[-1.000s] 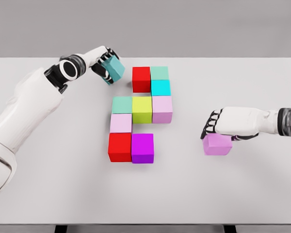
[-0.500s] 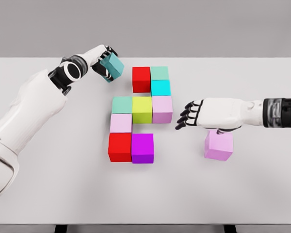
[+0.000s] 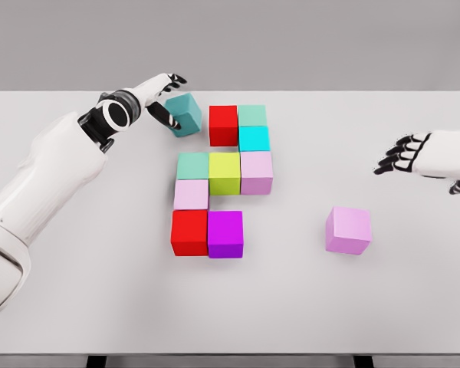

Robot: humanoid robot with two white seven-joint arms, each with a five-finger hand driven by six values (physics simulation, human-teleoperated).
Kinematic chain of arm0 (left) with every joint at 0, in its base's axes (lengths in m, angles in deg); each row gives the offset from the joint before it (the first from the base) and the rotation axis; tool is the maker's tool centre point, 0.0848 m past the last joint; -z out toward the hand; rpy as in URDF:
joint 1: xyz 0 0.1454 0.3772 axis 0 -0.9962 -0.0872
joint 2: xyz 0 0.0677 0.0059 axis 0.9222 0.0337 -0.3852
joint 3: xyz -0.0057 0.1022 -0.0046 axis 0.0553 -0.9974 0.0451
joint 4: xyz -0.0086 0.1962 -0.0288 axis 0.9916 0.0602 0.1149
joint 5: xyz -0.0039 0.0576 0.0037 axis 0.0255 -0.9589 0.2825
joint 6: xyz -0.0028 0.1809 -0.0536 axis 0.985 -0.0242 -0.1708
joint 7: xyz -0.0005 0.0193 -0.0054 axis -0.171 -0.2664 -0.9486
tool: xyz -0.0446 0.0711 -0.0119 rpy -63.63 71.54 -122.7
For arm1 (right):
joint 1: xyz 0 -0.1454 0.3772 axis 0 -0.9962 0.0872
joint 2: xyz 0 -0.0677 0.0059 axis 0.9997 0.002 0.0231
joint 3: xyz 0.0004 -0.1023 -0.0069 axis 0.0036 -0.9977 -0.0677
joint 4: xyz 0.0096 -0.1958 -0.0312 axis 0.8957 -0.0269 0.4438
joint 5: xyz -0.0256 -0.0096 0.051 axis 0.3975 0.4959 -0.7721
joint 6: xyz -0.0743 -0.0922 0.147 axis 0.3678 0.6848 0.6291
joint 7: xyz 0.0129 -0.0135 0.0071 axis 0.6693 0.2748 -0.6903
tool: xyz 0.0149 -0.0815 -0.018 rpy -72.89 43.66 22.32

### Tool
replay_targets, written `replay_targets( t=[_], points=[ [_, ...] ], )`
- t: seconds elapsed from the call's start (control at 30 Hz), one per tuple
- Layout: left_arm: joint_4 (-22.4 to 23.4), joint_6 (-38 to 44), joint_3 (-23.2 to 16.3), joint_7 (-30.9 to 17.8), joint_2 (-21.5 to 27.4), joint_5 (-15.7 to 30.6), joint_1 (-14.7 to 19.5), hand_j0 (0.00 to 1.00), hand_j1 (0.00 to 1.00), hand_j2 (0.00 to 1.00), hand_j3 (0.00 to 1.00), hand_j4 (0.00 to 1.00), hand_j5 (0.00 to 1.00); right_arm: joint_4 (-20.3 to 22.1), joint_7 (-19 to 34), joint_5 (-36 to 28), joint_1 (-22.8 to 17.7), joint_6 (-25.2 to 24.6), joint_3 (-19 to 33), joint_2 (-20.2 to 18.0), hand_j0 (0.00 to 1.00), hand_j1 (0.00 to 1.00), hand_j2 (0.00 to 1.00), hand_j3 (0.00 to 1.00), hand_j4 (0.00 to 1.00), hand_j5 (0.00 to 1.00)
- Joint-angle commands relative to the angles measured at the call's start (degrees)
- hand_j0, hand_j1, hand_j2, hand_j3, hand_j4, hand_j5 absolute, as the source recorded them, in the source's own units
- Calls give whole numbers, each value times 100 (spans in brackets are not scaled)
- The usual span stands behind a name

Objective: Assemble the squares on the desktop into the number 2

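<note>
Several coloured cubes form a block pattern mid-table: a red cube (image 3: pixel 223 125), mint cube (image 3: pixel 252 115) and cyan cube (image 3: pixel 254 139) at the top, a yellow-green cube (image 3: pixel 224 172) in the middle row, a purple cube (image 3: pixel 225 234) at the bottom. A teal cube (image 3: pixel 184 115) sits on the table just left of the top red cube. My left hand (image 3: pixel 169 98) hovers at its left side, fingers spread, thumb close to the cube. A lone pink cube (image 3: pixel 348 230) lies to the right. My right hand (image 3: pixel 402 156) is open near the right edge, well away from it.
The white table (image 3: pixel 100 307) reaches across the whole view. Bare surface lies between the purple cube and the lone pink cube, and along the front. The left forearm (image 3: pixel 54 169) slants over the table's left part.
The left hand lowered the teal cube beside the red one and opened its fingers. The right hand let go of the pink cube, swept left over it, then drew back to the right edge.
</note>
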Motion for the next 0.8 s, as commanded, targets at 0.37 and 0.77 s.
replay_targets(
  t=[0.37,0.77],
  points=[
    [-11,-669,2,-49,694,9,9,100,100,100,100,100,100,506,-3,805,-764,-19,-49,-312,100,100,100,100,100,100],
    [-38,-669,-1149,-998,510,-185,510,100,100,100,100,100,100,506,-3,884,-737,-19,-233,523,100,100,100,100,100,100]
  ],
)
